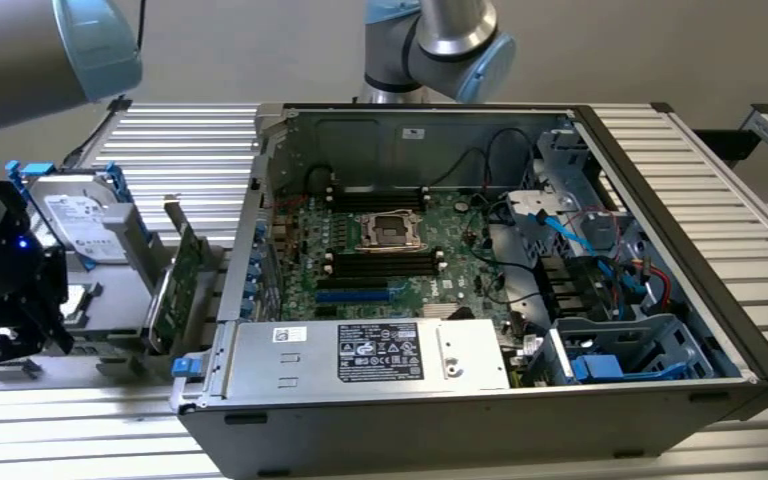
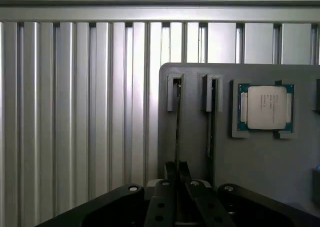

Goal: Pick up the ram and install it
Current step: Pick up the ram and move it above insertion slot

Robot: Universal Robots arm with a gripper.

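My gripper point(image 2: 177, 171) has its jaws drawn nearly together, pinching the ram point(image 2: 177, 129) between them. The ram is held on edge above its slot in the grey holder point(image 2: 260, 162). I count two thin sticks, one in a slot; the second stick point(image 2: 210, 132) stands just beside the held one. One silver processor point(image 2: 266, 107) sits beyond that, its print too small to read.

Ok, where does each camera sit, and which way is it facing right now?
Exterior view: set high, looking down into the open case on the slatted table; the arm shows at the exterior view's left, over the tray.
Wrist view: on the wrist, looking down along the tool, shut on the ram above the tray; CPU beside.
Both show the tray and table.
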